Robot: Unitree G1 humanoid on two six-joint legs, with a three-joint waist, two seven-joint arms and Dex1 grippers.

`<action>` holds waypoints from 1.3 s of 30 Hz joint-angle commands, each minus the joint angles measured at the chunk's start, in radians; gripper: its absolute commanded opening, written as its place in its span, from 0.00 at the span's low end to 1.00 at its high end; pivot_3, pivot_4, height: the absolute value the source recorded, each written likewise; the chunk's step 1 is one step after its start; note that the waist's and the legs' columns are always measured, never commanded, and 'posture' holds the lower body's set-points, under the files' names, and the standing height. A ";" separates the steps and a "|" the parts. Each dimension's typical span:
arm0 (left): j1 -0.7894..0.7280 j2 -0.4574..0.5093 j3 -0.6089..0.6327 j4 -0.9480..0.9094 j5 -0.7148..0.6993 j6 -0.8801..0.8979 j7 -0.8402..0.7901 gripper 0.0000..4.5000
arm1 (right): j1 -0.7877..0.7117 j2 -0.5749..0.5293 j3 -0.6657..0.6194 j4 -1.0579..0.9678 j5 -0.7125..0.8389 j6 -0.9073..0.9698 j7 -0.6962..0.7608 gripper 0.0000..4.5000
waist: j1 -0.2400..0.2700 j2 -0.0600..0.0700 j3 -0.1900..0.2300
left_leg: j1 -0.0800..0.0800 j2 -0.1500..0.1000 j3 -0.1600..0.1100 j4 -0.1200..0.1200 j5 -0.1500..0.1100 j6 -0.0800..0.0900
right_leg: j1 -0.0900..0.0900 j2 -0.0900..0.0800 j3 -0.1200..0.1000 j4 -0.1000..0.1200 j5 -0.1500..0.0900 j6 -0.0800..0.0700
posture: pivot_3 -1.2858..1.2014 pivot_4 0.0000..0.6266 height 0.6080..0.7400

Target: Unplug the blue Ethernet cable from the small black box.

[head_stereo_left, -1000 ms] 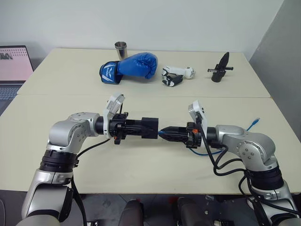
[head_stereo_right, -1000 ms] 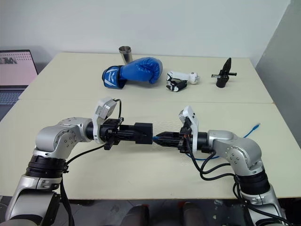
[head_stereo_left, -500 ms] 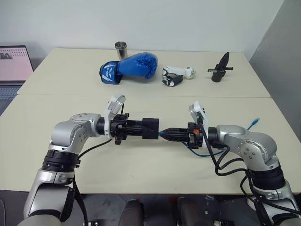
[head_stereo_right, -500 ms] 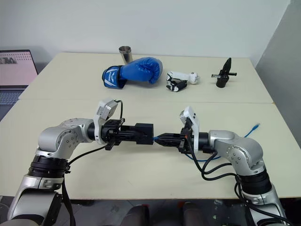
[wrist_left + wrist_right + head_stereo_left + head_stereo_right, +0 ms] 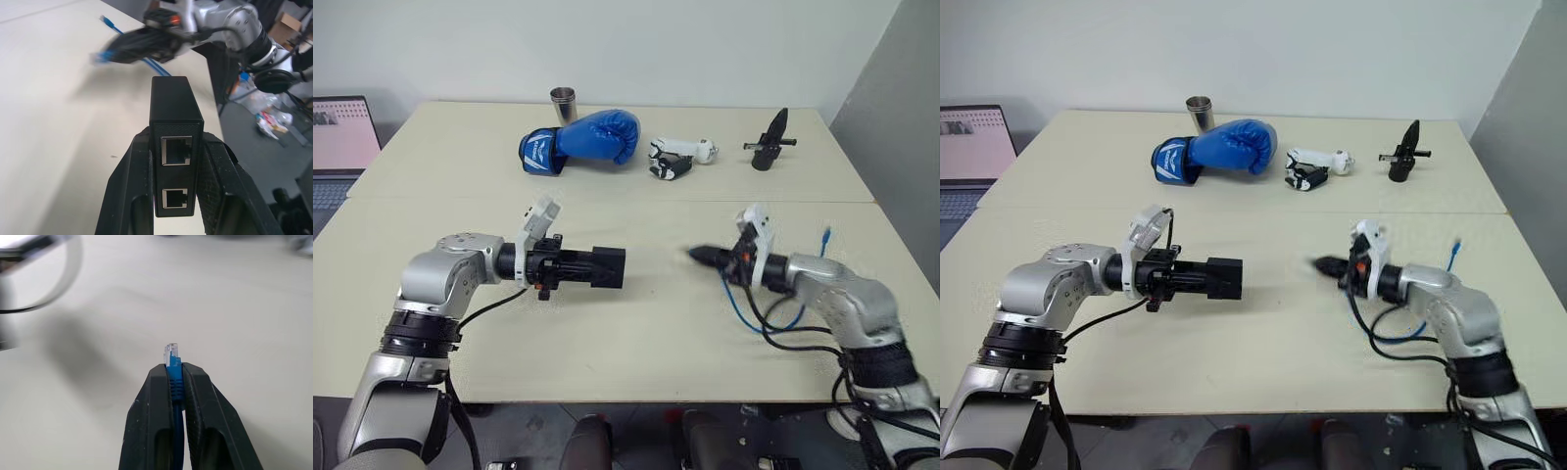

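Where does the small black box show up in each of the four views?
Left eye: small black box, left of centre, in the left gripper.
Right eye, left of centre.
Left wrist, centre, its two ports facing the camera.
Right wrist: cannot tell.
Shared landmark: blue Ethernet cable, pulled clear of it.

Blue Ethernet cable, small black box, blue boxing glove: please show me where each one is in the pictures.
blue Ethernet cable (image 5: 171, 363): right wrist view, on the plug end between the fingers.
small black box (image 5: 174, 100): left wrist view, on its top face.
blue boxing glove (image 5: 597, 135): left eye view, on the padded fist.
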 commanded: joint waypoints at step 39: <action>0.060 -0.259 0.270 0.472 0.362 -0.735 0.900 0.69 | -0.063 -0.008 0.100 -0.358 -0.014 0.069 0.189 0.97 | 0.005 0.000 0.000 | -0.002 -0.001 -0.002 0.003 0.000 0.000 | 0.000 -0.002 -0.003 0.001 0.002 -0.003 | 0.52 0.24 1.00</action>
